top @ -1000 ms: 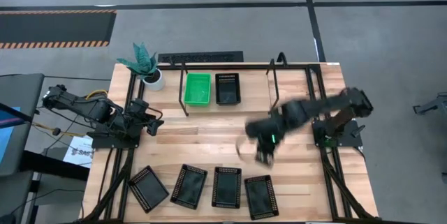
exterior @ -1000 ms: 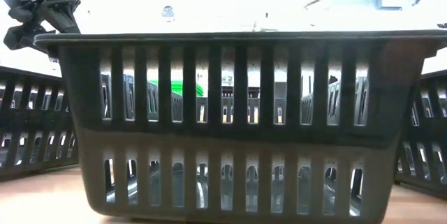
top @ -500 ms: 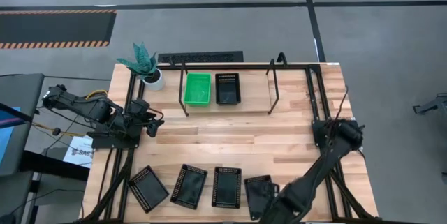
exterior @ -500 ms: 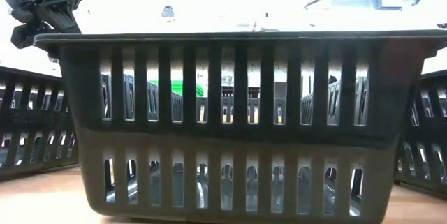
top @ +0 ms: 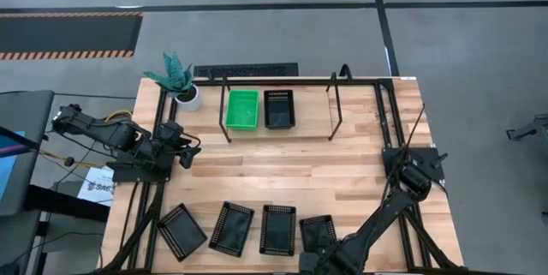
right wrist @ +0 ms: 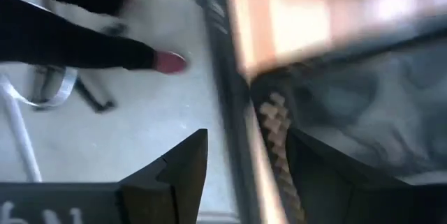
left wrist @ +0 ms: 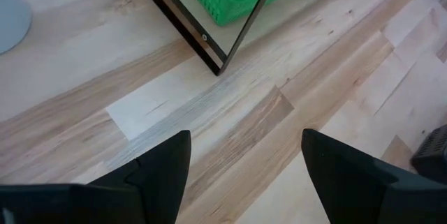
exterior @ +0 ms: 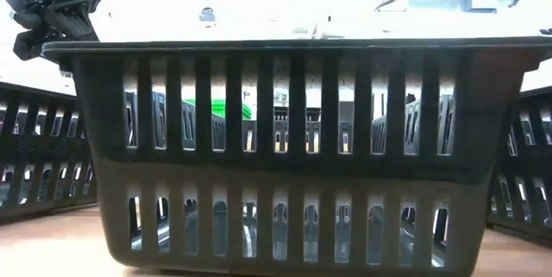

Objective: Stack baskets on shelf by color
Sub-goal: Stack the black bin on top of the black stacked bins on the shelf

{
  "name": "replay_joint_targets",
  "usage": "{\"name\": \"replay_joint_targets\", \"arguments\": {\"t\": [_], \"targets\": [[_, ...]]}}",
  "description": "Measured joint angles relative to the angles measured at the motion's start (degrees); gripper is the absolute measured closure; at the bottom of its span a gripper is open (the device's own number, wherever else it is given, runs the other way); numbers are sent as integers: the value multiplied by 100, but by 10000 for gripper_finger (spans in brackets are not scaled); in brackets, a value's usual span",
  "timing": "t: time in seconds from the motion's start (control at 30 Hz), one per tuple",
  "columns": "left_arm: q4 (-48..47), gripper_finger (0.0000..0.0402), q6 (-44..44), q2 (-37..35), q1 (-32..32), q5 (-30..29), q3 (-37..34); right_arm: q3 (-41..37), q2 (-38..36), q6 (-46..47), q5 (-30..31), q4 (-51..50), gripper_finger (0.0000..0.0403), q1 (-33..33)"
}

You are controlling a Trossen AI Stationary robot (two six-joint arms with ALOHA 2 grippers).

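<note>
While the left claw [top: 190, 150] waits open near the table's [top: 282, 172] left edge, the right claw [top: 315, 256] hangs open over the rightmost of four black baskets [top: 318, 234] along the near edge. One green basket [top: 241, 108] and one black basket [top: 279, 108] sit on the shelf [top: 336, 104].

Even, soft light falls on the desk [top: 282, 172] in the overhead view, with faint shadows and no glare. In the table-height view the room behind is blown out to white, so the close black basket [exterior: 293, 152] reads as a dark silhouette. The left wrist picture is bright and sharp on the wood, its claw [left wrist: 244, 175] dark and soft-edged. The right wrist picture is heavily motion-blurred, smearing a black basket [right wrist: 349, 112] and the floor.
</note>
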Motion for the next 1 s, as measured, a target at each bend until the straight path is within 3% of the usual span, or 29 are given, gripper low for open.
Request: {"name": "replay_joint_targets", "arguments": {"t": [0.3, 0.4, 0.53, 0.73, 1.0], "targets": [[17, 141, -4, -2, -1, 2, 1, -1, 313, -85, -239, -93, 220, -54], [14, 141, -4, -2, -1, 27, 1, -1, 329, -89, -327, -93, 278, -88], [14, 141, -7, -2, -2, 52, 1, -1, 197, -190, -319, -136, 382, -228], [14, 141, -11, 0, -1, 53, 1, -1, -477, -849, -219, -458, 396, -651], [17, 141, -53, -2, -2, 50, 1, -1, -1769, -2640, 740, -1223, 397, -1964]]}}
